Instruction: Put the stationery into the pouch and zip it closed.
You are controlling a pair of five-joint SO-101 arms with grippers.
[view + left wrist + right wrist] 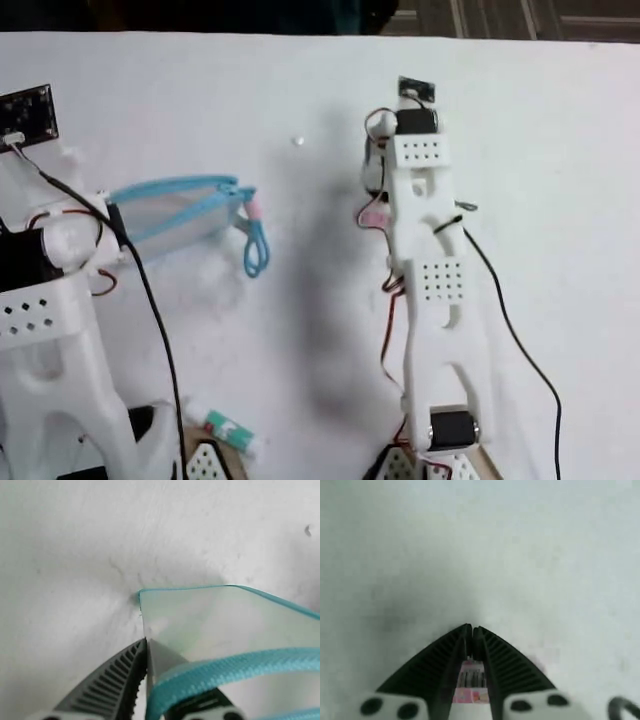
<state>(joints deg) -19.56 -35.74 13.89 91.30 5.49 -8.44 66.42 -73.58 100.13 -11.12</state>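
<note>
— Right gripper (471, 630) is pinched tight on a small pink piece (470, 682), far of centre on the table (520, 130). Where's the pouch from there?

— Pouch (175, 212) is well off to its left, long axis running left to right. The zip pull (256, 245) end points right, toward that loaded gripper. The two blue zip tapes stand apart, so I'd call the mouth open.

— And the other end?

— Left gripper (146, 647) is clamped on the pouch's left edge, pinning it. So I'd say the right arm makes the carry, leftward, into the gap between the tapes.

— Anything left over?

— One tube (228, 430) lies near, by the left arm's base, apart from both grippers. Zip not yet closed.
</note>
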